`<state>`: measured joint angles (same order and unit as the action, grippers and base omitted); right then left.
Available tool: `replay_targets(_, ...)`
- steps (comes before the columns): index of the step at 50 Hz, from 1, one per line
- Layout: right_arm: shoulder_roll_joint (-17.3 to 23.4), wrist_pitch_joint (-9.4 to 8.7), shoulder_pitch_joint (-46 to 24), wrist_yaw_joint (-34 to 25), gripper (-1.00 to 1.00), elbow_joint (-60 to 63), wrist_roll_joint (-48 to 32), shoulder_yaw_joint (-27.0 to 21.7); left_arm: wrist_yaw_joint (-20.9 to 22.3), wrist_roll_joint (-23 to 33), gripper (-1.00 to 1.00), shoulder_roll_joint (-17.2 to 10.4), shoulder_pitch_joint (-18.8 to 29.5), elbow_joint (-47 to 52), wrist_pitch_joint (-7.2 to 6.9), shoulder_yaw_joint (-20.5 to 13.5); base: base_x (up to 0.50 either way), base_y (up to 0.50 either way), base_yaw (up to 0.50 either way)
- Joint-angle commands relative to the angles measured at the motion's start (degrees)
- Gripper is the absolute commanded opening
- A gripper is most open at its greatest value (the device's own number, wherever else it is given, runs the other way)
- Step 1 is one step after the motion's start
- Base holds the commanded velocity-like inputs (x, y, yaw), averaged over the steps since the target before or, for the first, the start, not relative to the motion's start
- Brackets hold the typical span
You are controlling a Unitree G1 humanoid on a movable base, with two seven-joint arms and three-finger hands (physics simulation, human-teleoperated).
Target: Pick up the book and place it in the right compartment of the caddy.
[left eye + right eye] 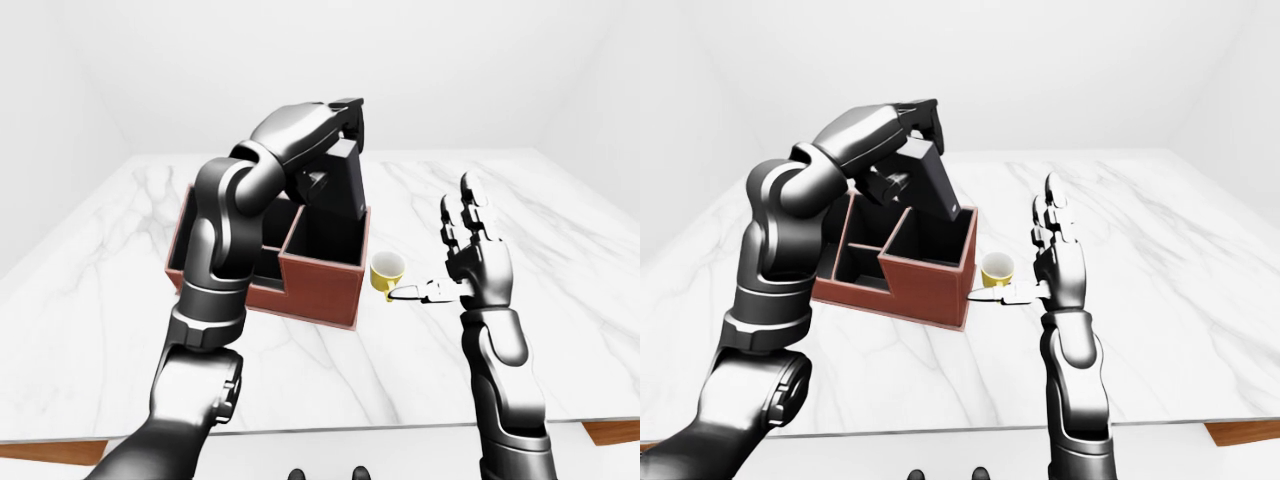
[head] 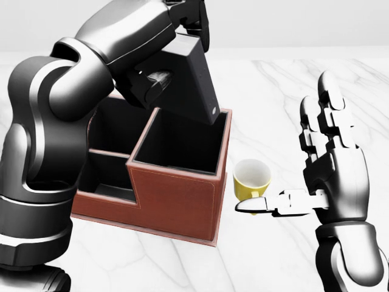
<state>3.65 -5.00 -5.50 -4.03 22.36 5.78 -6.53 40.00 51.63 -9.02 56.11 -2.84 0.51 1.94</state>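
The book [image 2: 197, 82] is a dark slab, tilted, its lower end dipping into the right compartment of the brown caddy [image 2: 176, 207]. My left hand [image 2: 182, 27] is shut on the book's upper end, above the caddy. My right hand [image 2: 304, 164] is open and empty, fingers upright, to the right of the caddy, thumb pointing toward the yellow cup [image 2: 251, 178].
The yellow cup stands just right of the caddy on the white marble table [image 1: 560, 260]. The caddy's left compartments [image 2: 109, 152] are dark and look empty. My left arm [image 1: 225, 250] rises over the caddy's left side. The table's near edge [image 1: 400, 428] runs along the bottom.
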Motion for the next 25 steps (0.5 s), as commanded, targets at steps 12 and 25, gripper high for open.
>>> replay_targets(12,-0.2,0.0,-0.7,0.3,1.0,-0.8,-0.5,0.6,0.0,5.7,-1.0,3.8,4.7,-14.2,-5.51,0.6,0.0,0.0,0.0)
replay_targets(25,-0.3,0.0,-0.5,0.4,1.0,-1.1,-0.7,0.9,-0.4,6.0,-1.0,2.2,7.1,-19.2,-5.51,0.2,0.0,0.0,0.0)
